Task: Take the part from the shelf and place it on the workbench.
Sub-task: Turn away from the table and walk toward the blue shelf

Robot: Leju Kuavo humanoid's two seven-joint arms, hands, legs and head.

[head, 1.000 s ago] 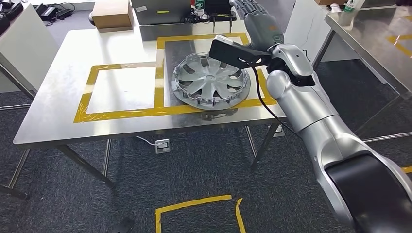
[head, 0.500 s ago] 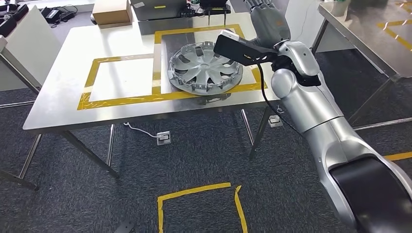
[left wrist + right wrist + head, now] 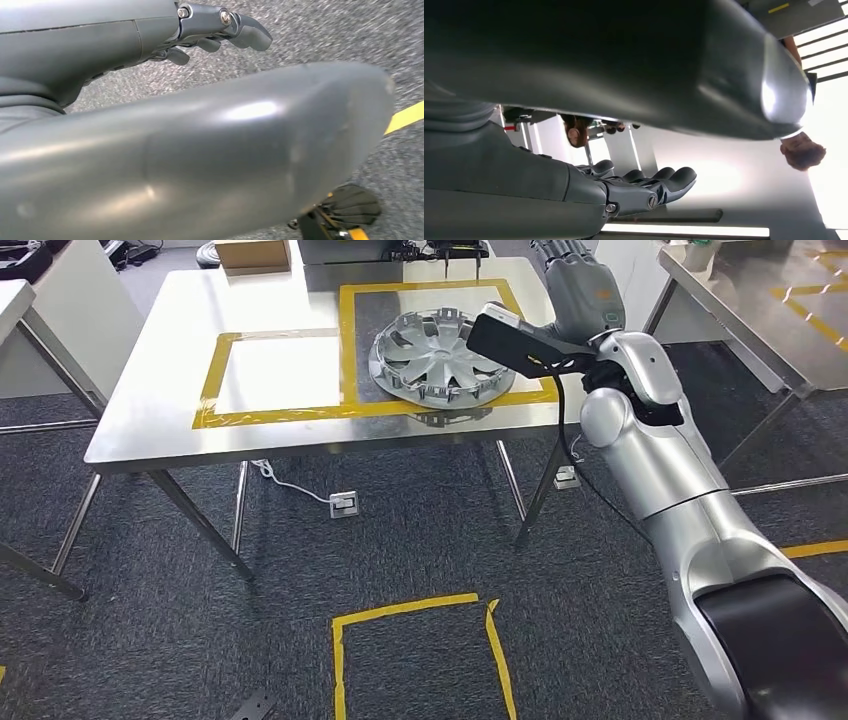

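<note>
One right hand (image 3: 578, 285) hovers raised beyond the hubcap (image 3: 441, 353) on the tabletop (image 3: 160, 400), fingers extended and empty; left hand (image 3: 150, 40) empty, fingers loose.

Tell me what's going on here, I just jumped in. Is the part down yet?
Yes. The silver hubcap lies on the steel workbench, inside the right-hand yellow tape square, one edge resting on the tape. The right hand is raised above the table's far right side with its fingers extended, holding nothing. The left hand hangs over the carpet, also holding nothing.
</note>
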